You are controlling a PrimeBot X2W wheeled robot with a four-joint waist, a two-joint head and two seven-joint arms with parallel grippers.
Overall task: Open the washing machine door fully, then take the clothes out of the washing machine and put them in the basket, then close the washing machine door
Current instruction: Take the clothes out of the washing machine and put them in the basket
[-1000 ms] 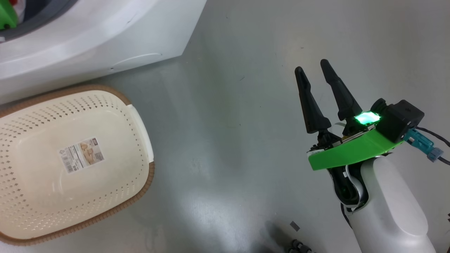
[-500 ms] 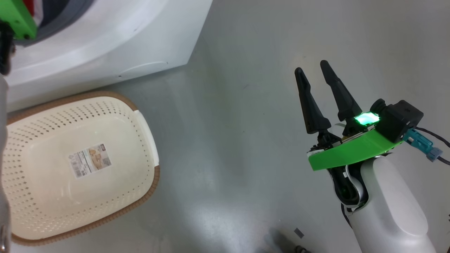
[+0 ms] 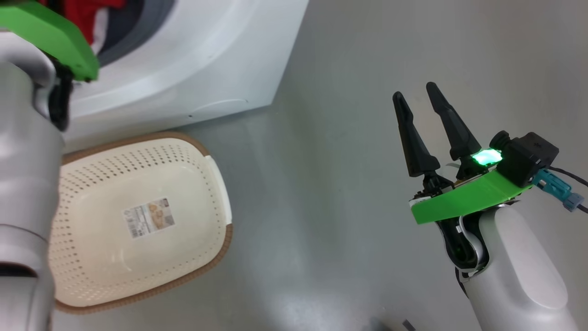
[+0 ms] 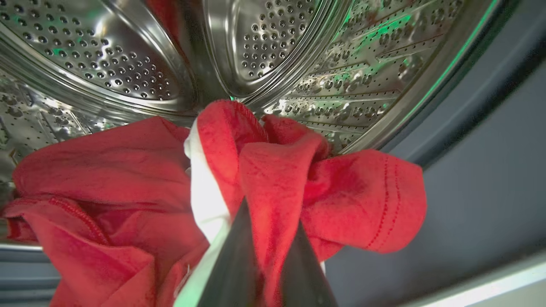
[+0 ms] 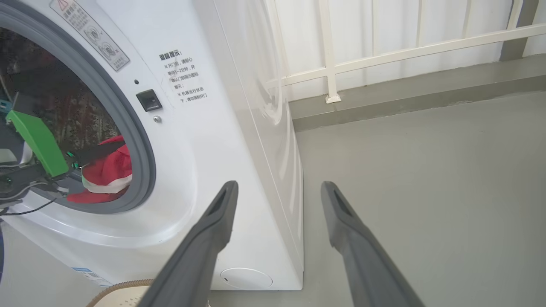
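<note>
Nearby, basket [image 3: 138, 156] sits beside washing machine [image 3: 183, 69]; left claw [image 4: 271, 213] pinches clothes [image 4: 106, 170].

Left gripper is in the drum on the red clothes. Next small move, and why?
Probably pull the left gripper straight back out of the washing machine, keeping it shut: it pinches a fold of the clothes, whose bulk lies in the drum, and the basket on the floor holds nothing.
</note>
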